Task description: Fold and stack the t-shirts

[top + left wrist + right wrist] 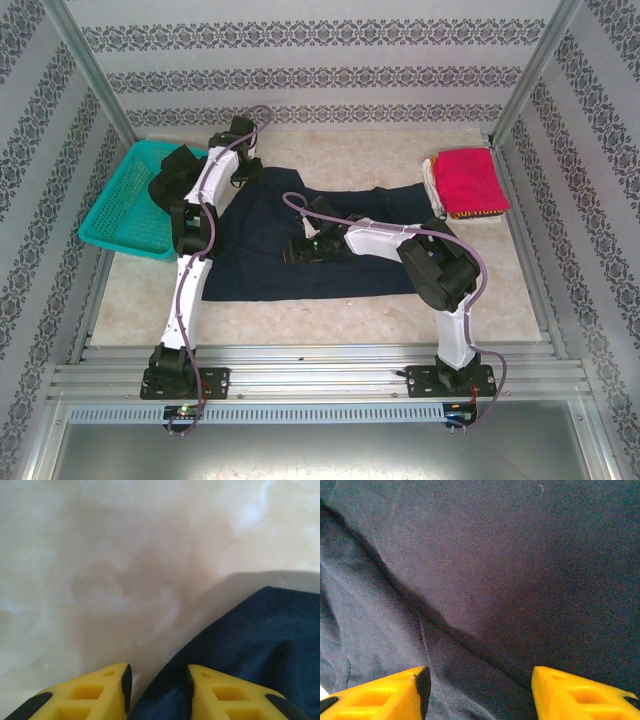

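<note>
Our left tool (159, 676) has its yellow fingers only a little apart. The edge of the dark navy t-shirt (250, 650) runs into the narrow gap between them. We do not see the pads biting the cloth, so we count it as not yet gripped. Just beside that edge lies bare counter (100, 570).

Our right tool (479, 676) is spread wider and holds nothing. It hangs close over the same shirt, with a soft fold ridge running slantwise between its fingers.

From above, the navy shirt lies spread across the middle of the counter. The left tool is at the shirt's far left corner, near the teal basket (120, 215), and the right tool is over its middle. The pinkish-red t-shirt (470, 178) sits folded on top of a small pile at the far right, well apart.

We judge the navy shirt to be light, limp and not fragile. It should drape from any held point and drag across the smooth counter rather than keep its shape. The best hold looks like the corner edge, pinched low with one finger slipped under the hem. A second hold further along the same edge should help the fold carry over evenly. A grab in the middle would likely only bunch the cloth.
</note>
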`<control>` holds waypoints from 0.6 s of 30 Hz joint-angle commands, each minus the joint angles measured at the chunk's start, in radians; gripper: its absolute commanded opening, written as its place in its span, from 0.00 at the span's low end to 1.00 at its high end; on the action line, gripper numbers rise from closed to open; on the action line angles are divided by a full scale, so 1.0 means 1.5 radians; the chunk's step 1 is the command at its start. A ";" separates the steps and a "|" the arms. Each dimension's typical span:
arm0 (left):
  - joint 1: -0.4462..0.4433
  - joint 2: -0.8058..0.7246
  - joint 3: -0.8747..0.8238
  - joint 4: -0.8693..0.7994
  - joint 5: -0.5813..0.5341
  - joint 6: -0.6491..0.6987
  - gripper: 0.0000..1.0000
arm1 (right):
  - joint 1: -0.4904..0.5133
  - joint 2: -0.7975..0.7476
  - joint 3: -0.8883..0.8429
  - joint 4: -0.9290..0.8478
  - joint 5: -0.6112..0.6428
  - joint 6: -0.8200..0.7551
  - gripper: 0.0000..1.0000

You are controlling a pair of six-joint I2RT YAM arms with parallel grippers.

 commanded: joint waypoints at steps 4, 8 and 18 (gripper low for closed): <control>0.001 0.024 0.013 -0.075 -0.002 0.023 0.22 | -0.013 0.007 0.000 -0.029 -0.010 0.010 0.56; 0.002 0.027 0.013 -0.080 0.006 0.026 0.09 | -0.019 0.004 -0.005 -0.027 -0.011 0.014 0.56; 0.000 -0.013 -0.003 -0.030 0.020 0.015 0.00 | -0.068 -0.079 -0.003 -0.027 0.037 -0.012 0.56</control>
